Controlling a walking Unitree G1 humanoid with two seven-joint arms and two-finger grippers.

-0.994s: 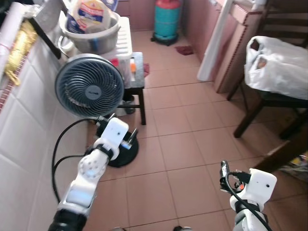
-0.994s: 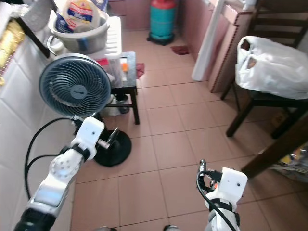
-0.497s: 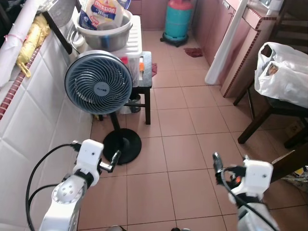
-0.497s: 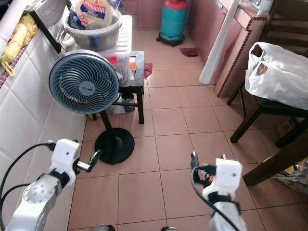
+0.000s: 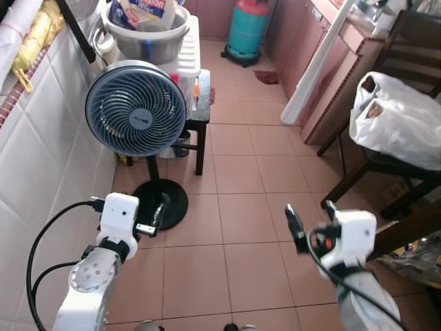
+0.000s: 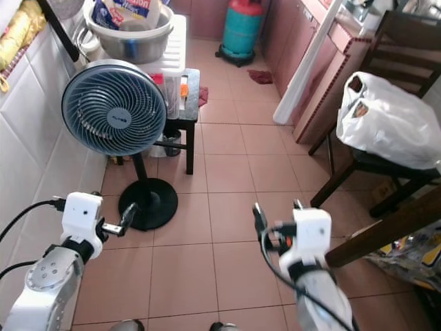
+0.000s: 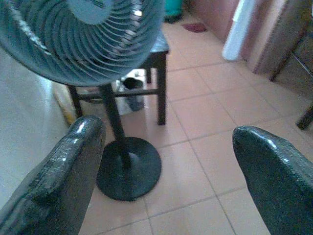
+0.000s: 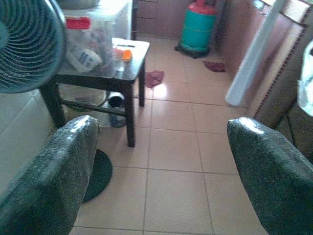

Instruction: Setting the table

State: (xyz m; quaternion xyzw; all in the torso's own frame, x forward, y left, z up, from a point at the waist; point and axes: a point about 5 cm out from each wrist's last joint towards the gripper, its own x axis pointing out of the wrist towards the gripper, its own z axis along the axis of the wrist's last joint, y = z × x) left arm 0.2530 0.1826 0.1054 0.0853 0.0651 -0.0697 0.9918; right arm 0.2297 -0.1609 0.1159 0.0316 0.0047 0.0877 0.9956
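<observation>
A blue standing fan is serving as the landmark here, standing on a black pole and round black base on the terracotta tiled floor, its grille facing out into the room and away from the white tiled wall behind it. Below and slightly to the wall side of the fan's base, the left gripper is hovering over the floor with its fingers spread wide and holding nothing, pointing toward the base. Well apart from the fan, across the open floor, the right gripper is also hanging in the air, its fingers parted wide and empty, aimed forward across the tiles. Directly behind the fan a small dark stool-like table is standing, carrying a clear plastic box and a few small items; beyond that a metal basin is sitting on a white slatted surface, with a bag of something inside it. Farther back from the fan a teal gas cylinder is standing upright against the far wall. Across the room from the fan, a dark wooden chair is bearing a white plastic bag, beside a pink-brown cabinet. No tableware can be made out anywhere around the fan, so where the setting things lie cannot be told.
</observation>
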